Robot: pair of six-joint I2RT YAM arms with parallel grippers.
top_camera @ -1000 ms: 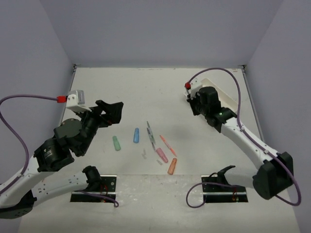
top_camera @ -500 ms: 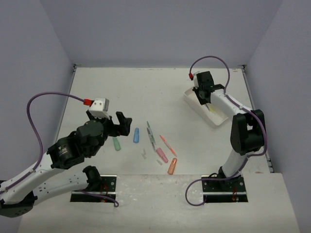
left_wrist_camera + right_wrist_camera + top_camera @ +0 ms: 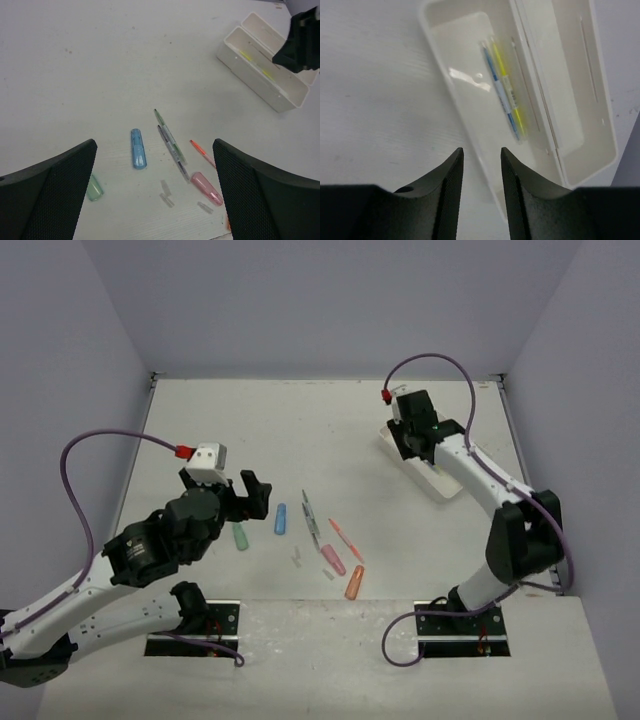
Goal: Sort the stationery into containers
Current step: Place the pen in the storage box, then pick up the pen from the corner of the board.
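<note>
**Stationery and Tray: Current Positions**

Stationery lies in two groups.

1. In the tray. A blue pen [image 3: 498,95] and a yellow pen [image 3: 508,87] lie side by side, lengthwise, in the white tray [image 3: 444,483]. They occupy the long compartment on the side facing the table centre. The tray sits at the far right of the table [image 3: 300,430], angled to the table edges.

2. Loose on the table. These pieces lie near the front centre, well apart from the tray.
   - A green piece [image 3: 240,536] lies furthest left, with a blue piece [image 3: 280,518] near it.
   - A green-tinted pen [image 3: 169,135] and a dark pen [image 3: 173,152] lie just beside each other, almost parallel.
   - An orange pen [image 3: 202,152] lies near a pink piece [image 3: 206,181].
   - An orange piece [image 3: 354,582] lies nearest the arm bases.
   - Small clear bits [image 3: 166,192] lie between the blue piece and the pink piece.

Right gripper [image 3: 481,150]: it hangs above the tray's outer long wall. The jaws stand narrowly apart with nothing between them.

Left gripper [image 3: 245,498]: it hovers over the loose group, above the green piece and blue piece. The jaws are spread wide and grip nothing.
</note>
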